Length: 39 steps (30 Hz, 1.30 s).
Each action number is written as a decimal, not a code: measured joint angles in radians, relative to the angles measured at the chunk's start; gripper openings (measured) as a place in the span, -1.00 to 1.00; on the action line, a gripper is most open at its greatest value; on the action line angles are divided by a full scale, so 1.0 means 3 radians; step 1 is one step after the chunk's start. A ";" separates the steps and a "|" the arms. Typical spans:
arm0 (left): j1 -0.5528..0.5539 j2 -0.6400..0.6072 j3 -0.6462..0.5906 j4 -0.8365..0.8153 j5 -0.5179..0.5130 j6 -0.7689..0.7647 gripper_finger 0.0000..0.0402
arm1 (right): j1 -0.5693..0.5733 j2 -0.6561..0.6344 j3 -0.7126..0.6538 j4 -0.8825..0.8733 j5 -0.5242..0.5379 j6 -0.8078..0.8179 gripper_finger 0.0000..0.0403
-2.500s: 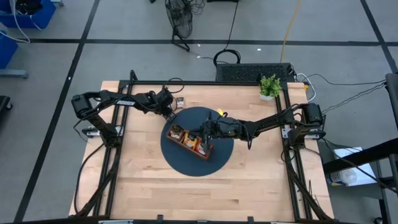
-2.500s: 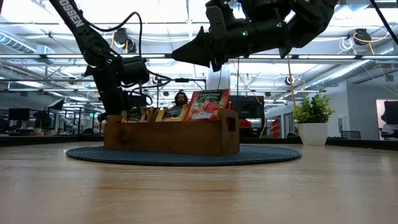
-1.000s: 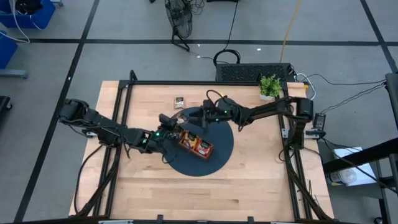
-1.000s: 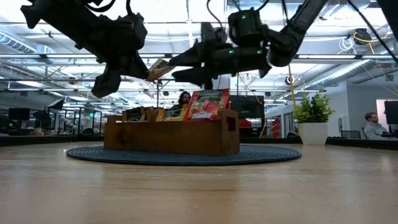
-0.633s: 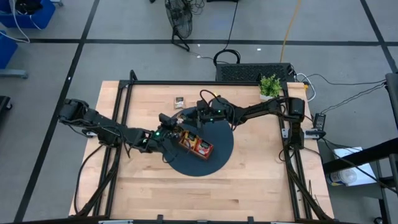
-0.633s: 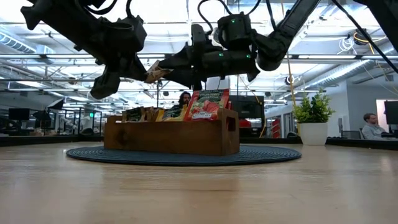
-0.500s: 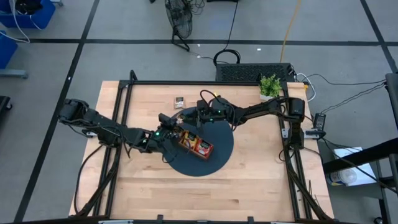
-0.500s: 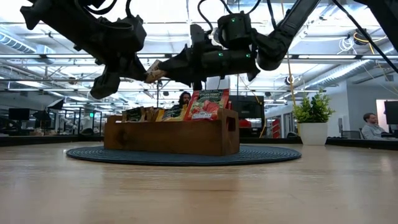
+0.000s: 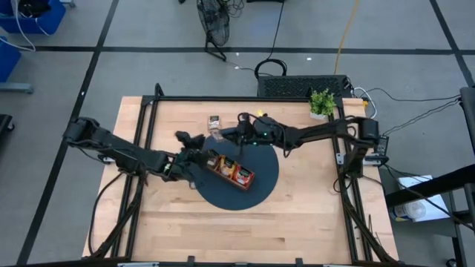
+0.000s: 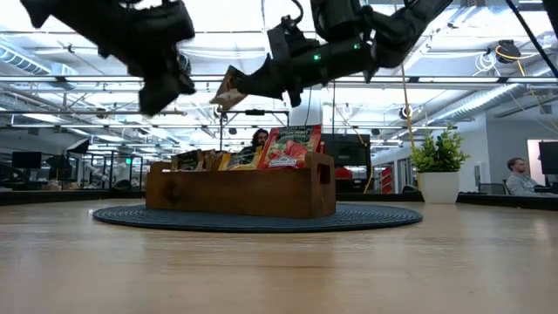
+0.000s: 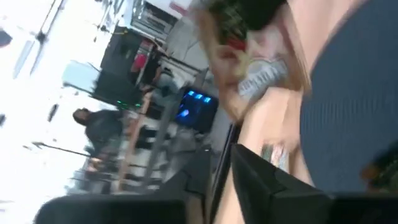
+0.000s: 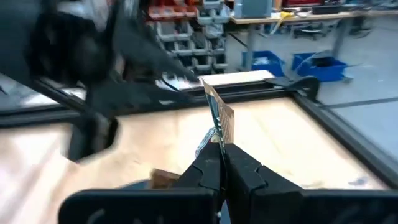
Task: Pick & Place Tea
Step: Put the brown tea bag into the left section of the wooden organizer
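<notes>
Right gripper [image 12: 222,155] is closed on a brown sachet [image 12: 219,118] and holds it in the air above the back edge of the round mat [image 9: 256,185], just behind the wooden tray [image 9: 228,169]. More sachets [image 10: 288,146] stand in the tray. One sachet [image 9: 214,120] lies on the table [image 9: 297,215] behind the mat. Left gripper [image 9: 187,141] hangs beside the tray's left end; I cannot tell if its fingers are open.

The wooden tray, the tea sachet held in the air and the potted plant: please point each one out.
wooden tray [image 10: 240,194], low view, on its bare front wall.
tea sachet [image 12: 220,118], right wrist view, on its flat face above the right end effector [image 12: 222,160].
potted plant [image 9: 322,101], high view, on its green leaves.
</notes>
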 joint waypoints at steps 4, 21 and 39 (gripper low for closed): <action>0.0025 -0.0413 0.0011 -0.0003 0.0219 -0.0313 -0.45 | 0.0107 -0.0187 -0.0003 -0.0412 0.0127 -0.0246 -1.00; 0.0808 -0.0557 0.0018 0.0750 0.3720 -0.1202 0.25 | 0.0423 -0.0289 0.0000 -0.0525 0.0096 -0.0462 -1.00; 0.1016 -0.0537 0.0011 0.0725 0.3870 -0.1052 -0.43 | 0.0438 -0.0280 0.0002 -0.0611 0.0092 -0.0407 -1.00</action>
